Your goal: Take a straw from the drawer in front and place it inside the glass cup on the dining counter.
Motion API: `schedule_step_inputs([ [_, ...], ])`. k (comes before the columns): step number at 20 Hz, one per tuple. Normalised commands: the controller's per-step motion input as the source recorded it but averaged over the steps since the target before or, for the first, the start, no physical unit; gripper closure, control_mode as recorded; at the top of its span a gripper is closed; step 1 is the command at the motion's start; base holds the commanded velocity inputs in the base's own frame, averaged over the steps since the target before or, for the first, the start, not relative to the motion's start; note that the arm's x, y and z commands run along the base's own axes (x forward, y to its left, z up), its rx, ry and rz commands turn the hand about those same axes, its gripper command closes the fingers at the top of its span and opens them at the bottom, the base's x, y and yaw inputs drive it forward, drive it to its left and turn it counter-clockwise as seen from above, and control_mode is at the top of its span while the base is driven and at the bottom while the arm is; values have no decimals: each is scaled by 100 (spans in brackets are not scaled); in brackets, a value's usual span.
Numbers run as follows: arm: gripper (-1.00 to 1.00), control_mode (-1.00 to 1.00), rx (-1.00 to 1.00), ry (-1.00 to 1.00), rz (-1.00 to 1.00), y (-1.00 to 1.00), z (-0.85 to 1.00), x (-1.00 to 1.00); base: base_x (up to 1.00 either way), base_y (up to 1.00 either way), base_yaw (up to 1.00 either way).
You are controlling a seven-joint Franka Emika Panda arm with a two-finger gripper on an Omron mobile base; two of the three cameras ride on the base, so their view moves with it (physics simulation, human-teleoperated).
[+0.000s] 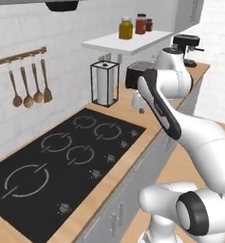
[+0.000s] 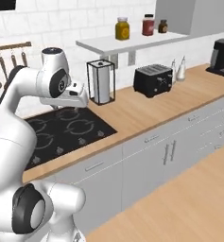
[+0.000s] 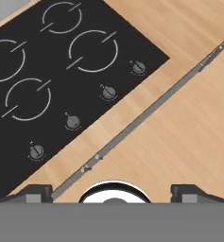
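The hand hangs high over the wooden worktop, fingers spread wide apart and gripping nothing, looking straight down on the black hob and its knobs. Just beyond stands the paper towel holder, then the toaster. No straw is visible; the drawers under the worktop sit closed.

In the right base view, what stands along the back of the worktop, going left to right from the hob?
Hob → paper towel holder → toaster → small bottles → coffee machine. The open gripper hangs in front of the hob, holding nothing.
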Motion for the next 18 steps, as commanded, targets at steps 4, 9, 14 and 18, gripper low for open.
schedule_step_inputs([
  [4, -100, 100, 0, 0, 0, 0, 0, 0, -1, 47, -48],
  [9, -100, 100, 0, 0, 0, 0, 0, 0, 1, 40, -45],
  [14, -100, 100, 0, 0, 0, 0, 0, 0, 0, 37, -21],
  [18, -100, 100, 0, 0, 0, 0, 0, 0, -4, 34, -5],
])
